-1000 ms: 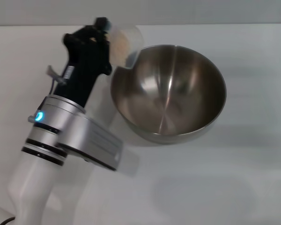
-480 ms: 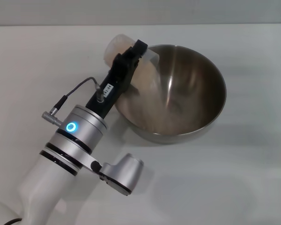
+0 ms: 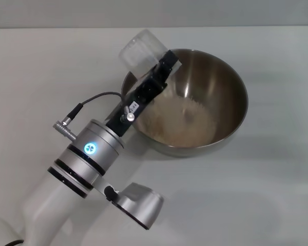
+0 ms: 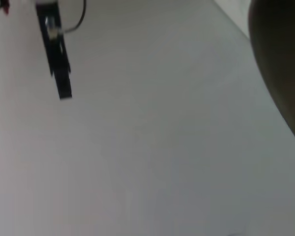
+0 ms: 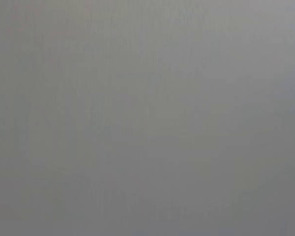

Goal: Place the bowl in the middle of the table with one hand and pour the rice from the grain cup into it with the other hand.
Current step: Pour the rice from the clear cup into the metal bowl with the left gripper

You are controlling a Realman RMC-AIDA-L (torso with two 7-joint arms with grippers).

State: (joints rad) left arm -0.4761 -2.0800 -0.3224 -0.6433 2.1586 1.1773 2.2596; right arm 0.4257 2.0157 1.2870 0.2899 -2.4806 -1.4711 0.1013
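The steel bowl (image 3: 223,84) stands on the white table (image 3: 277,195) in the head view. A loose heap of rice (image 3: 187,120) lies in its bottom. My left gripper (image 3: 161,66) reaches over the bowl's near-left rim and is shut on the clear grain cup (image 3: 138,48). The cup is tipped over, its base pointing up and away from the bowl, its mouth towards the bowl, and it looks nearly empty. The right gripper is out of the head view; the right wrist view shows only plain grey.
The left arm (image 3: 87,154) crosses the table's left front, with its cable (image 3: 90,100) looping beside it. The left wrist view shows white tabletop (image 4: 162,147) and a dark curved edge (image 4: 280,73), probably the bowl.
The left wrist has rolled and moved over the bowl's rim, tipping the cup further over. The rice has left the cup and now lies in the bowl.
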